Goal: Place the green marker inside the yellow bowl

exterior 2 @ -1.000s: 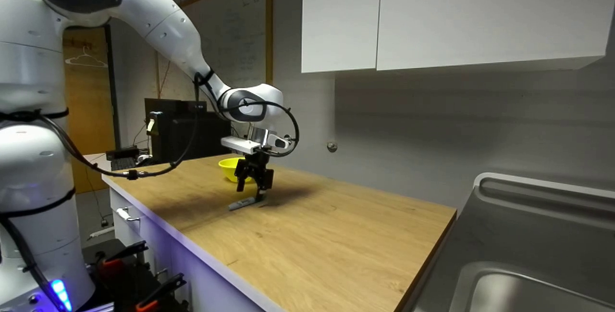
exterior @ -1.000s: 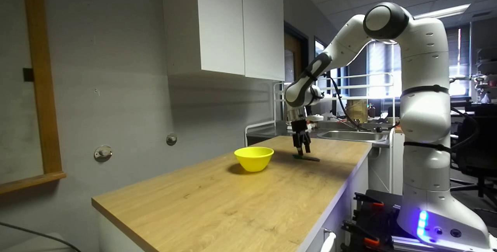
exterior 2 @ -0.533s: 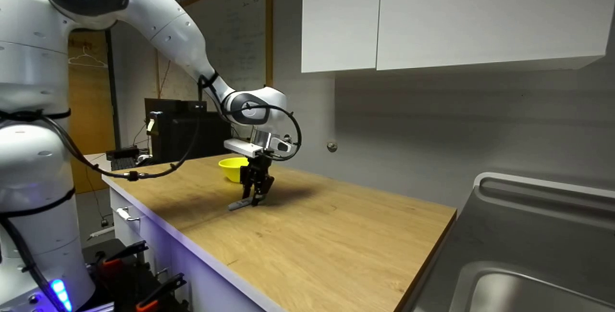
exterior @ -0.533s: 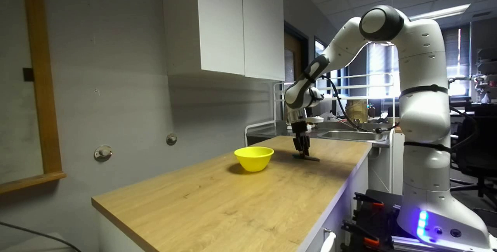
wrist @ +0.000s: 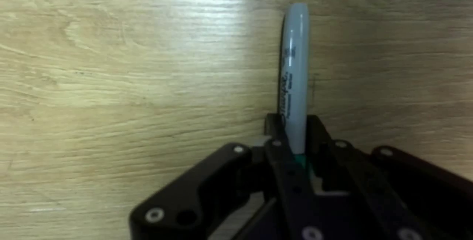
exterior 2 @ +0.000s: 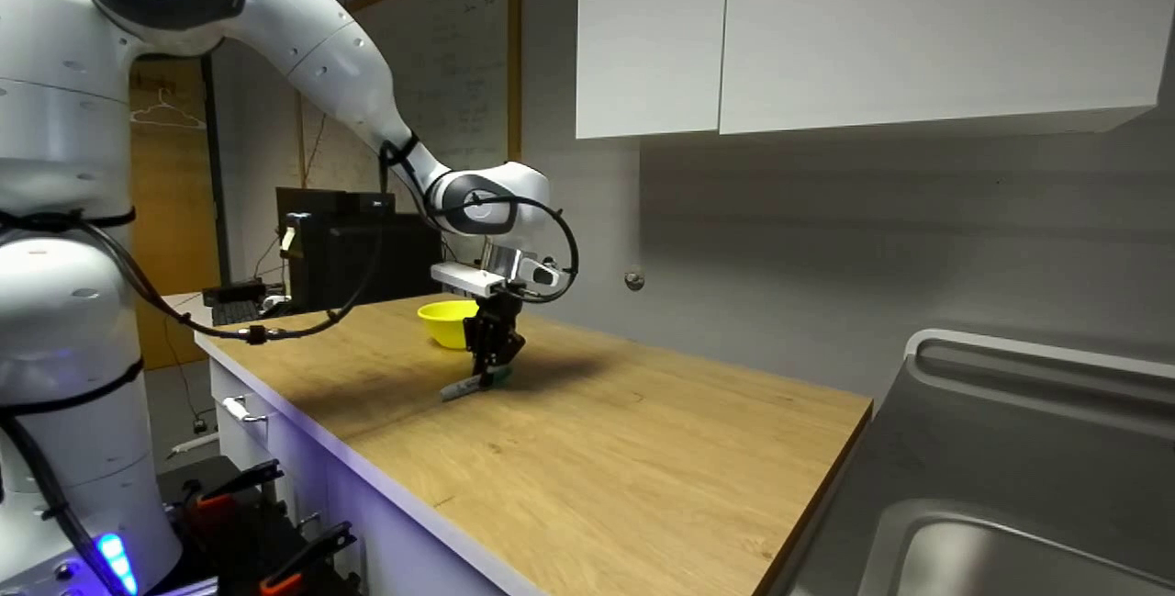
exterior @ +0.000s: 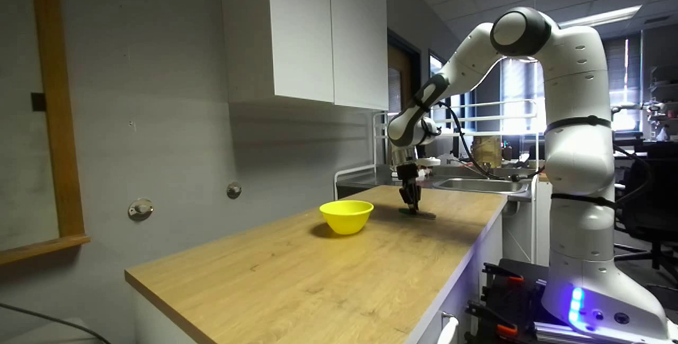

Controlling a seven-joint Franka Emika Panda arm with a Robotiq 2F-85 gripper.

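Note:
In the wrist view the green marker [wrist: 298, 58] shows a grey barrel with dark lettering and a strip of green at the cap end. My gripper [wrist: 294, 121] is shut on it, one finger along each side, near where barrel meets cap; the fingers hide most of the cap. Both exterior views show the marker [exterior: 427, 216] lying level, at or just above the wooden counter, under the gripper [exterior 2: 488, 376]. Whether it still touches the wood I cannot tell. The yellow bowl [exterior: 346, 219] stands upright on the counter, a short way from the gripper; little of its inside shows.
The wooden counter [exterior: 318, 280] runs along the wall, with white cabinets [exterior 2: 872, 27] above. A metal sink [exterior: 479, 185] adjoins its far end in an exterior view. A black computer [exterior 2: 358, 247] and keyboard are behind the bowl [exterior 2: 442, 320] in an exterior view.
The fingers have gone from wide apart around the marker to shut on it. The gripper dipped, then rose very slightly, the marker shifting a little with it. The bowl has stayed put.

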